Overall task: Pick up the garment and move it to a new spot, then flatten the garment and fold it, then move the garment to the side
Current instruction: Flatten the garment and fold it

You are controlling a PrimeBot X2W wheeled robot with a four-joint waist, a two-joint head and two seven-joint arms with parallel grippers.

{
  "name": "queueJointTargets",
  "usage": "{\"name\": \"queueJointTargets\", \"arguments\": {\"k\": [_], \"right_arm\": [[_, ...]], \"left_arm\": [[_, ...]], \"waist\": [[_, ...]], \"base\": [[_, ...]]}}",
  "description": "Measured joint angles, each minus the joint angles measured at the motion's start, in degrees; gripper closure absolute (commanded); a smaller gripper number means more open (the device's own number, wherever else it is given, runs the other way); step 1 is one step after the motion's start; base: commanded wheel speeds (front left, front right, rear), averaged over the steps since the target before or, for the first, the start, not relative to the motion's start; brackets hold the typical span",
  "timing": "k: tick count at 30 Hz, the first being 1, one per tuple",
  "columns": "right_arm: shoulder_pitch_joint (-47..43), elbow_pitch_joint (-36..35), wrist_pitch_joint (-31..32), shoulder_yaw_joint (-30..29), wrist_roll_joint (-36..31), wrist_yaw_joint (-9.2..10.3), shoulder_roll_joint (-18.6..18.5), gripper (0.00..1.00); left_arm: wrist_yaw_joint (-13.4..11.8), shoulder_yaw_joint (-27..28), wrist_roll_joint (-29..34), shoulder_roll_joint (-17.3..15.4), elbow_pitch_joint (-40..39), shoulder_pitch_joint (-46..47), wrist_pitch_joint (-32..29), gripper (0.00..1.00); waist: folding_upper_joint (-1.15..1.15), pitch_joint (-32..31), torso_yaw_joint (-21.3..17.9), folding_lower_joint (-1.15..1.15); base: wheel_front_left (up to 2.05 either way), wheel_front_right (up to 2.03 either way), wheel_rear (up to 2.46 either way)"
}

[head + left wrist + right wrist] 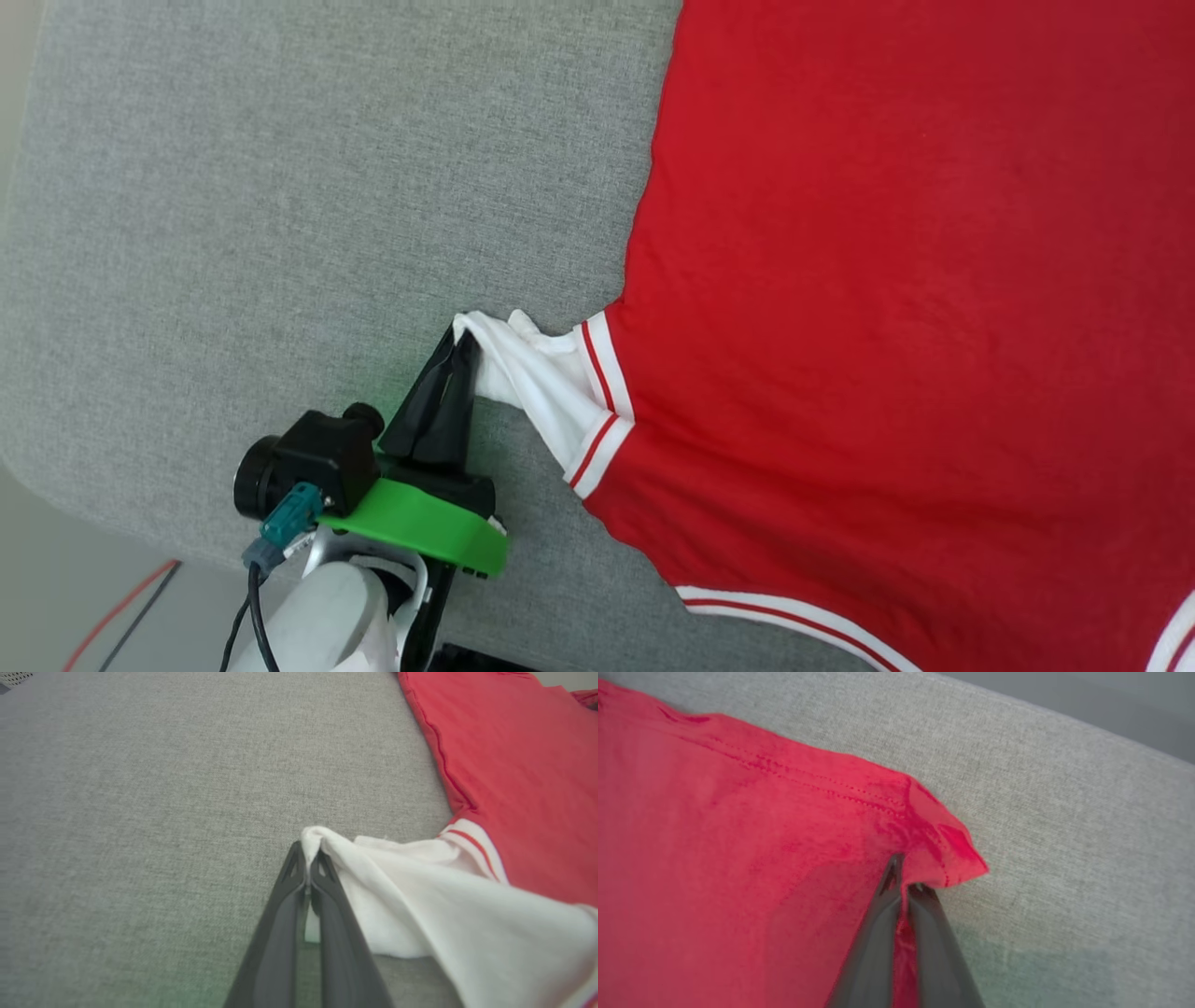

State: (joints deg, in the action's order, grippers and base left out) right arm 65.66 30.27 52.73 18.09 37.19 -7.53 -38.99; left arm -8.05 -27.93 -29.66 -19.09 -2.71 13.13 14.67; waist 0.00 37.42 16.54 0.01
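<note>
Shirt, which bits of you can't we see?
Head view: the shirt runs off the top, right and bottom edges.
Left wrist view: the sleeve tip is hidden between the left fingers.
Right wrist view: the corner is blurry; right fingers cover the pinched bit.

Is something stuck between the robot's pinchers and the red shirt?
No, nothing visible is in the way. The left gripper is shut right on the white sleeve of the shirt, and the right gripper is shut on a red corner. Both touch the cloth directly, above the grey fabric surface.
</note>
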Motion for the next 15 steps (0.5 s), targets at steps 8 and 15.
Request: {"name": "queueJointTargets", "arguments": {"k": [8,15], "right_arm": [[-3.04,-3.2,-7.7,4.68,4.47,0.0,-1.37,1.0],[-12.94,-11.5,-15.72,8.23,10.88,0.0,-8.32,1.0]], "left_arm": [[0.54,2.41,1.11,0.16,2.44,-3.12,0.0,1.0],[0.52,3.99,1.1,-0.23,4.05,-7.49,0.0,1.0]], "waist": [[0.0,-5.21,-1.63,0.0],[0.0,-11.26,-3.74,0.0]], "base": [[0.0,0.0,0.0],[0.0,0.0,0.0]]}}
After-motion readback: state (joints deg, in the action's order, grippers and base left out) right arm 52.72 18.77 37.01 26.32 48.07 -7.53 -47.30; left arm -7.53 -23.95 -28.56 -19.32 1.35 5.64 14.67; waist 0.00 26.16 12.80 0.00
